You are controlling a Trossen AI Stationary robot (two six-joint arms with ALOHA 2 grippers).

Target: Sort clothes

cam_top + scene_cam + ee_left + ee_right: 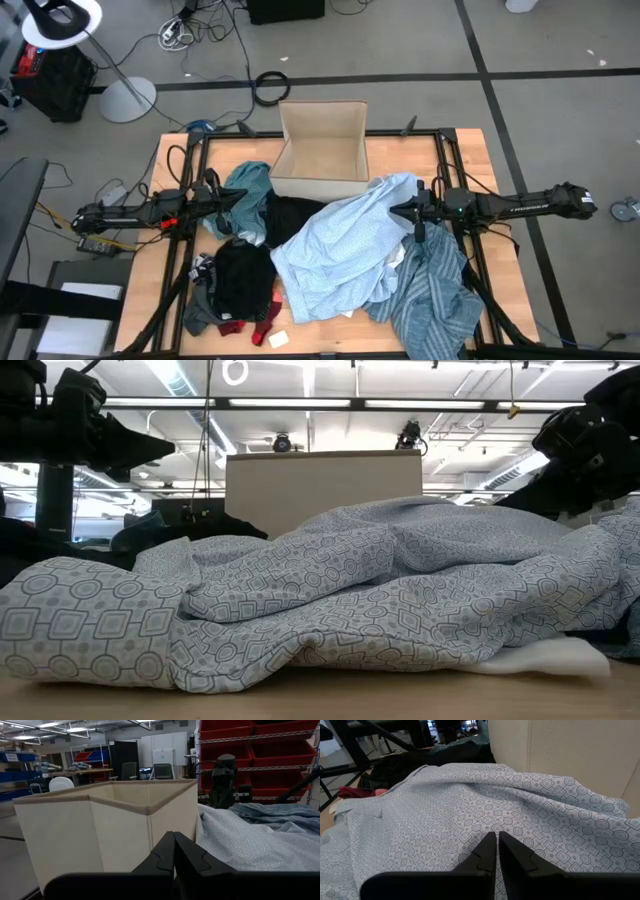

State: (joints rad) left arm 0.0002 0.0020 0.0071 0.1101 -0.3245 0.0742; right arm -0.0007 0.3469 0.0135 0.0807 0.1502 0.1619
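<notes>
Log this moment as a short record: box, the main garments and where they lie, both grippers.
box: tan fabric box, open, at table's far edge
light-blue patterned shirt: spread mid-table, in front of box
striped shirt: near right corner
teal garment: left of box
black garment: near left
left gripper: shut, empty, over teal garment
right gripper: shut, empty, above light-blue shirt

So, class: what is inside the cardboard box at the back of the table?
The high view shows only bare tan lining inside the cardboard box; no clothes. The light-blue shirt lies outside, against its front. Near inner wall hidden.

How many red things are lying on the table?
2 visible: one red piece and another side by side at the front edge, below the black garment. More may be buried.
</notes>
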